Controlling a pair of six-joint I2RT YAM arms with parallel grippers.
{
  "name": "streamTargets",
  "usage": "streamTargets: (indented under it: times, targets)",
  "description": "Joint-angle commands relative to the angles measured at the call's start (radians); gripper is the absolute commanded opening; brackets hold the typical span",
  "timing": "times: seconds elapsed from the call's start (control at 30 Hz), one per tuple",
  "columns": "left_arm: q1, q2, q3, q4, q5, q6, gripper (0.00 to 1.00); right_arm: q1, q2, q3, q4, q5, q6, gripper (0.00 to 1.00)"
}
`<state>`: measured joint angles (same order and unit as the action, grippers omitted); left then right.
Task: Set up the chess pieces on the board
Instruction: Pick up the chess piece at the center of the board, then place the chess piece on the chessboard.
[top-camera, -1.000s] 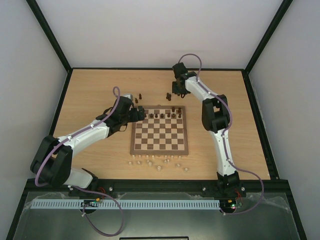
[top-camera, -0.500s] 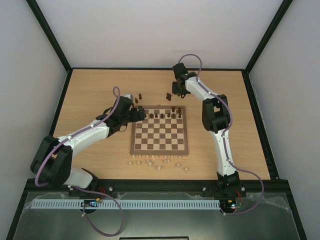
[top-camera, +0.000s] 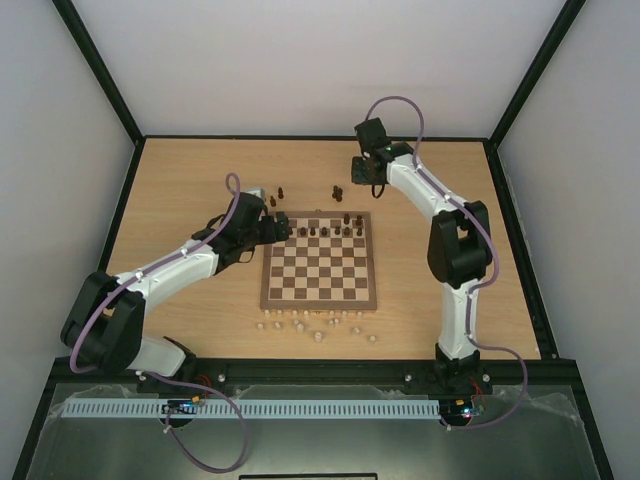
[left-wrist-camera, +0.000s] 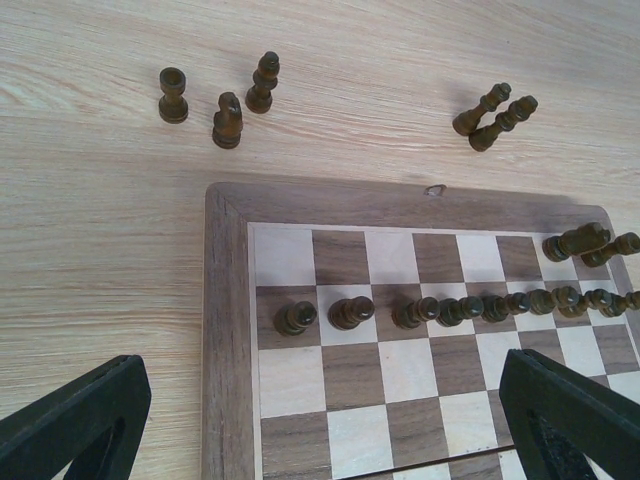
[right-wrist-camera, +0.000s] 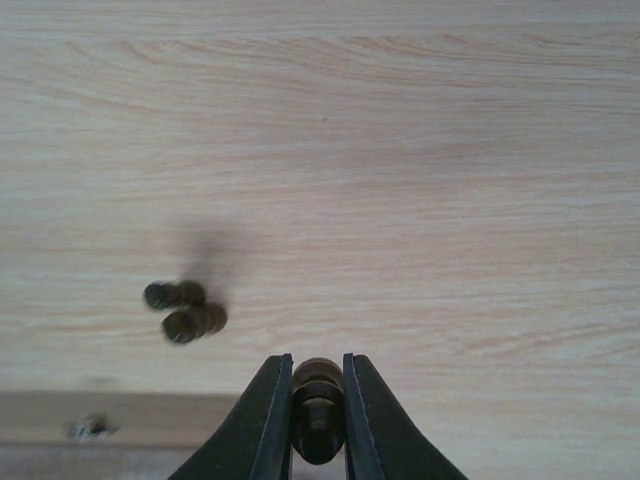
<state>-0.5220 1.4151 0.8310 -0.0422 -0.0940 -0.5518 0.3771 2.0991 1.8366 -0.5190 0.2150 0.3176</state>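
Top view: the wooden table (top-camera: 180, 180) carries the chessboard (top-camera: 320, 285) at its centre, and both arms reach in from 6 o'clock. The left gripper (left-wrist-camera: 322, 425) hovers by the board's 10 o'clock corner with its jaws spread to their widest, holding nothing. The right gripper (right-wrist-camera: 318, 395) hangs above bare table at 1 o'clock of the board. Its jaws are pinched nearly together on one dark piece (right-wrist-camera: 318, 420), which you see end-on between the fingers.

On the board, a row of dark pawns (left-wrist-camera: 450, 308) lines the second rank from the 12 o'clock edge. Two dark back-rank pieces (left-wrist-camera: 590, 243) stand behind it toward 3 o'clock. Past the 12 o'clock edge, on the table, wait a dark rook (left-wrist-camera: 173, 95), knight (left-wrist-camera: 227, 120) and bishop (left-wrist-camera: 263, 82). A pair of dark pieces (left-wrist-camera: 503, 120) stands nearer the right gripper. Pale pieces (top-camera: 315, 325) lie scattered at 6 o'clock.

Handling: judge each piece as light, rigid turned wood, smooth and top-heavy, so that it tips at a nudge. Take it across the stem below the head and set it down vertical.

Change from a second earlier: the right arm has risen and swung toward 2 o'clock, and its jaws have closed on the piece. The left arm and the pieces on the board are unchanged.
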Motion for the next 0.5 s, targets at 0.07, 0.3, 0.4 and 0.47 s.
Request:
streamTargets:
  times: [0.07, 0.3, 0.4, 0.47]
  targets:
    - [0.007, -0.029, -0.013, 0.005, -0.016, -0.005, 0.99, 0.071, -0.134, -0.162, 0.007, -0.013, 0.001, 0.11]
    - [0.007, -0.028, -0.013, 0.006, -0.015, -0.005, 0.99, 0.146, -0.187, -0.238, 0.002, -0.032, -0.003, 0.12]
    - [0.007, -0.028, -0.013, 0.006, -0.013, -0.005, 0.99, 0.166, -0.176, -0.230, -0.002, -0.040, -0.005, 0.12]
    - [0.007, -0.029, -0.014, 0.005, -0.015, -0.005, 0.99, 0.175, -0.162, -0.221, -0.008, -0.046, -0.006, 0.12]
